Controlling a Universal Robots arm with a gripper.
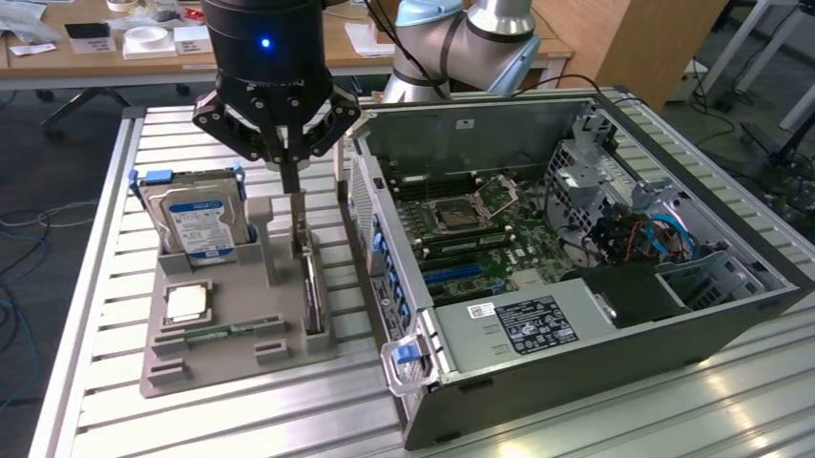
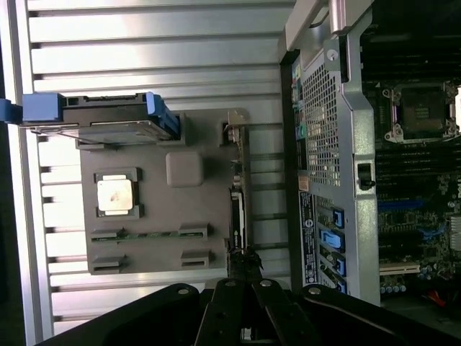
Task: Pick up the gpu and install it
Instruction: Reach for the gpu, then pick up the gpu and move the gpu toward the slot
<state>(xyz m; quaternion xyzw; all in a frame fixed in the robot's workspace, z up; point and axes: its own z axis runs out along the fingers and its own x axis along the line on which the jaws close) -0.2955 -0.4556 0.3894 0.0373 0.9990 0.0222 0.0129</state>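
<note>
Black gripper (image 2: 245, 268) linkage sits closest to us in the wrist view, and its fingers are pressed together on the upper edge of the gpu (image 1: 309, 279). We see the gpu standing on its edge in a narrow slot along the side of the grey tray (image 1: 242, 361) that faces the computer case (image 1: 598, 355). Its thin dark body runs along the slot and its silver bracket rises at the end away from the exterior camera. The card's lower edge is seated in the slot.

Moving outward across the tray, we find a raised grey block (image 2: 184, 169) just beside the gpu's slot. Further toward the exterior view's left, a blue-labelled hard drive (image 1: 198, 227) stands upright in its own cradle, with blue rails on its sides. Near it, a square processor chip (image 1: 187, 303) lies flat in a recess. A narrow green RAM stick (image 1: 229, 331) lies in a long groove just beside the chip, on the side nearer the exterior camera.

The tray rests on a slatted metal table (image 1: 153, 420), with a clear strip of table between it and the computer case on the exterior view's right. That case lies on its side with its panel off. Inside it we see the motherboard (image 1: 497, 250) with a processor socket (image 1: 459, 214), blue slots, and bundled cables (image 1: 637, 234) near a metal drive cage.
</note>
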